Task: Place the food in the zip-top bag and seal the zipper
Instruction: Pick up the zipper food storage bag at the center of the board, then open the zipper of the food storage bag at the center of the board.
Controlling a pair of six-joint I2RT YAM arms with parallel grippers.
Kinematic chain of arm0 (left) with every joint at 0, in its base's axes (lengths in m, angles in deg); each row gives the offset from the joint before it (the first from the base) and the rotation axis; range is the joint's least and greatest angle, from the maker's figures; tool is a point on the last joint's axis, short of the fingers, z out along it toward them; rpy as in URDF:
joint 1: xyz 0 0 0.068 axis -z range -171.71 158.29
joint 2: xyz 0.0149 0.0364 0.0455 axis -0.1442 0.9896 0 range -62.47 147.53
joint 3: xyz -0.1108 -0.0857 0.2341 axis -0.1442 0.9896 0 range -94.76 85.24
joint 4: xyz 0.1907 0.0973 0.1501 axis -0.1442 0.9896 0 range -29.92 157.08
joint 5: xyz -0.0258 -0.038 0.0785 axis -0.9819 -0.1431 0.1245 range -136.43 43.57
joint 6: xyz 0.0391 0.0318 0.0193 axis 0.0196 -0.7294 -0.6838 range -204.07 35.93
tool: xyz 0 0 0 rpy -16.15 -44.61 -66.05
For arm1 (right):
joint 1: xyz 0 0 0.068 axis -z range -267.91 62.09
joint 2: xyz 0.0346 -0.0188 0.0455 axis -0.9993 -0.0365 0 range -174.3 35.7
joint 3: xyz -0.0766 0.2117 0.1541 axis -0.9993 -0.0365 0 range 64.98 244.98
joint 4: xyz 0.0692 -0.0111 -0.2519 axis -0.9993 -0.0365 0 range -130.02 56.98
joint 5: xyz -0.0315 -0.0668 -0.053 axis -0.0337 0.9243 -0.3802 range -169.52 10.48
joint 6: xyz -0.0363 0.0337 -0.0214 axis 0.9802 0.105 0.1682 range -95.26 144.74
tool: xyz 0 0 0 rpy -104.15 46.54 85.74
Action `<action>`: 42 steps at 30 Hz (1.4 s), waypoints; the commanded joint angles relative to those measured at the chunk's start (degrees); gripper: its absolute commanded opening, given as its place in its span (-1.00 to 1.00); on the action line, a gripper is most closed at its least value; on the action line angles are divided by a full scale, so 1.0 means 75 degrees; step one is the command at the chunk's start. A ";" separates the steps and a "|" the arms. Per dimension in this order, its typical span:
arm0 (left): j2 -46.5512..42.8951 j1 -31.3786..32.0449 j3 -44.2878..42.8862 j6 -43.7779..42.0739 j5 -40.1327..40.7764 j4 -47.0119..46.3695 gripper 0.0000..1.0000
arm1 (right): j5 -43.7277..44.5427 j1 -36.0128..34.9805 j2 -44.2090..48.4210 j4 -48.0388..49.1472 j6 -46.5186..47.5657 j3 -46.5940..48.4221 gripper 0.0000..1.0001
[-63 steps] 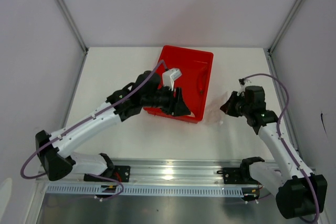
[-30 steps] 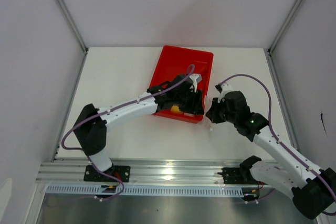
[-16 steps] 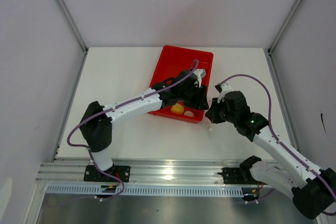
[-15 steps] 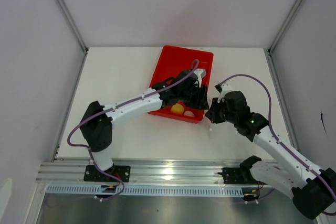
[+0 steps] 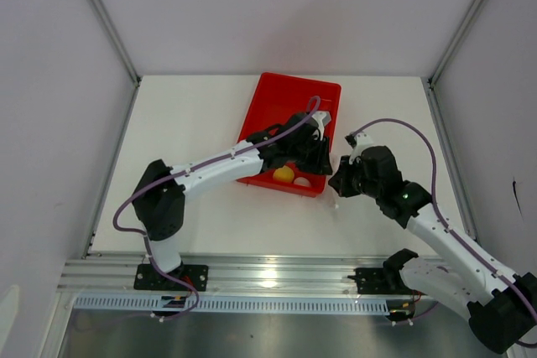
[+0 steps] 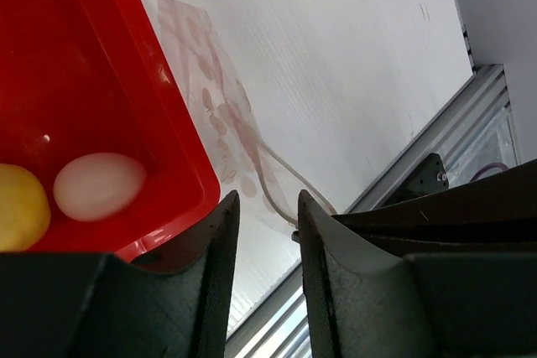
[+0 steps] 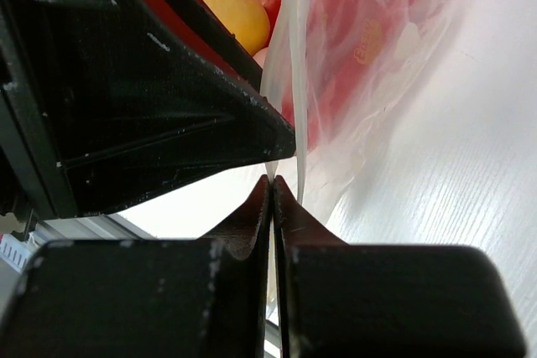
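**Left wrist:** My left hand hangs slightly spread and empty over the near corner of the tray. The egg and the fruit lie inside that corner. The bag hangs from my right hand just outside the wall, one edge curling up beside my fingers.

**Right wrist:** My right hand is pressed together on a thin strip of the bag's edge, with the film draping away toward the tray. My left hand's black bulk sits just beside the pinch, and the fruit shows beyond it. So slight a grip could let the film slide out. The two hands are also close enough to snag the bag or knock each other.

**Top:** Both hands meet at the tray's near right corner, food on one side of the wall and bag on the other. The bag's mouth appears flat rather than gaping, though clear film on white is hard to read. Food carried over could meet a closed mouth and roll off across the bench.
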 commanded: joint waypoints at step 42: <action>-0.0274 -0.0321 0.0588 -0.0123 -0.1092 -0.0325 -0.99 | 0.0688 -0.0141 0.0188 -0.1338 -0.0846 0.0860 -0.35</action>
